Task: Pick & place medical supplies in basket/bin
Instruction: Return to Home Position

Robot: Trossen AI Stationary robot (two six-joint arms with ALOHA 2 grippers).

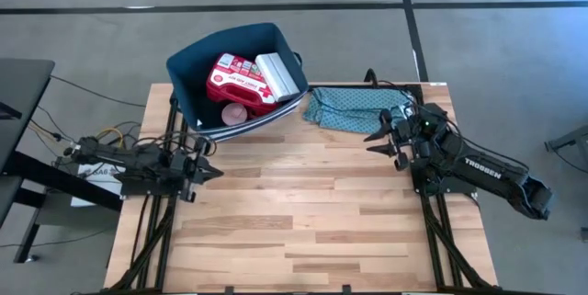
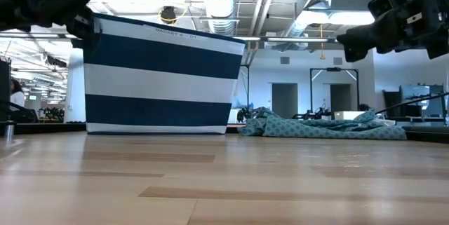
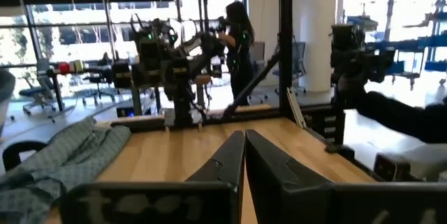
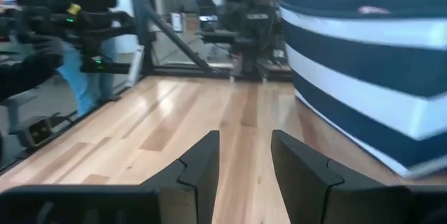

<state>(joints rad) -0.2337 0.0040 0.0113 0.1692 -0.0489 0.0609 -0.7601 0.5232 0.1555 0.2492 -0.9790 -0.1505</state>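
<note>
Navy bin on the table's far edge holds medical supplies. Left gripper clenched near the left edge; right gripper released near the right edge.

Wooden table, navy bin, teal cloth along far edge

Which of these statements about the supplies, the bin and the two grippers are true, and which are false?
1. The red first-aid pouch lies inside the navy bin. True.
2. The teal patterned cloth is in the bin. False: it lies on the table, beside the bin.
3. The left gripper is shut with nothing in it. True.
4. The right gripper holds the pink round tub. False: it is open and empty, and the tub is in the bin.
</note>
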